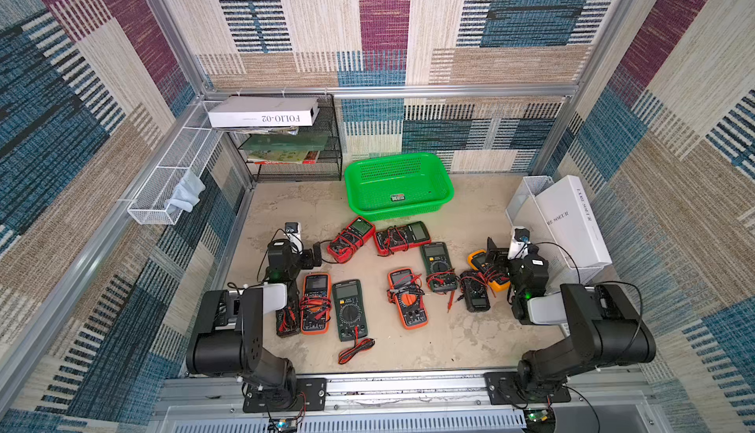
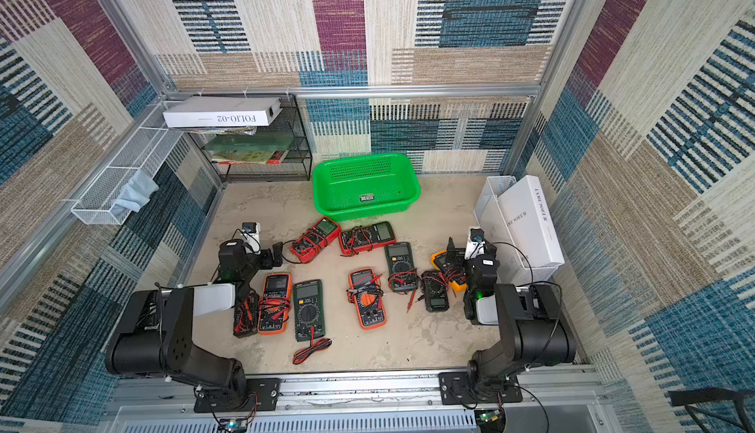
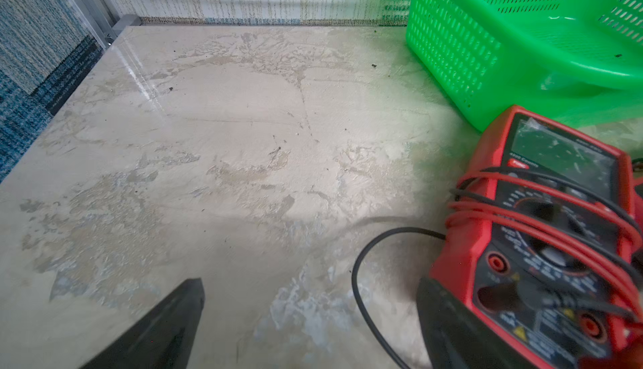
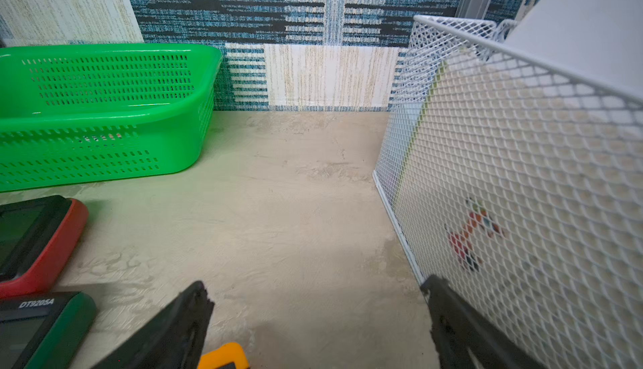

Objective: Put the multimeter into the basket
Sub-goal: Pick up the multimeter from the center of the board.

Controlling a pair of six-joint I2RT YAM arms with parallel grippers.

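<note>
The green basket (image 1: 392,211) (image 2: 363,211) stands empty at the back middle of the table. Several multimeters lie in front of it, wrapped in red and black leads. Nearest the basket is a red multimeter (image 1: 350,239) (image 3: 549,245). My left gripper (image 1: 314,256) (image 3: 309,282) is open just left of it, with one finger (image 3: 452,322) beside its lower corner and only a loop of its black lead on the table between the jaws. My right gripper (image 1: 492,249) (image 4: 315,282) is open above a yellow multimeter (image 1: 486,269) (image 4: 224,356), holding nothing.
A black mesh rack (image 1: 294,153) with books and a white box (image 1: 263,112) stands at the back left. A white wire tray (image 1: 171,177) hangs on the left wall. A white mesh holder (image 4: 522,175) with a white box (image 1: 572,222) stands beside my right gripper. Loose leads (image 1: 355,349) lie near the front.
</note>
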